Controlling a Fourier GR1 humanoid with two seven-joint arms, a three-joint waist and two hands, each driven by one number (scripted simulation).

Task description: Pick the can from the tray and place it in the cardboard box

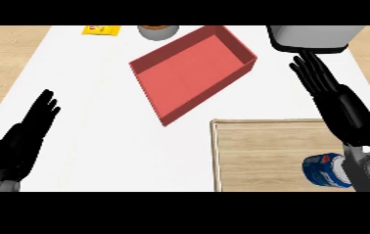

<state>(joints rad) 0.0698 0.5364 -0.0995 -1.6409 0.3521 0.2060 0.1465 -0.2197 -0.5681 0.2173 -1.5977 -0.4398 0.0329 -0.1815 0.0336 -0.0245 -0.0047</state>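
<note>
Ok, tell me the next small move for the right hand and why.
Probably draw the right hand back and down toward the can. The hand is open, stretched past the tray, while the can lies near the forearm at the tray's lower right, untouched. The red box waits beyond.

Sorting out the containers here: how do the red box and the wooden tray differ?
The red box has tall walls; the wooden tray is flat with only a low rim. The box sits turned at an angle mid-counter; the tray lies square at the lower right, partly cut off by the view. The box holds nothing visible; the tray holds a blue can. Both are rectangular and open on top.
</note>
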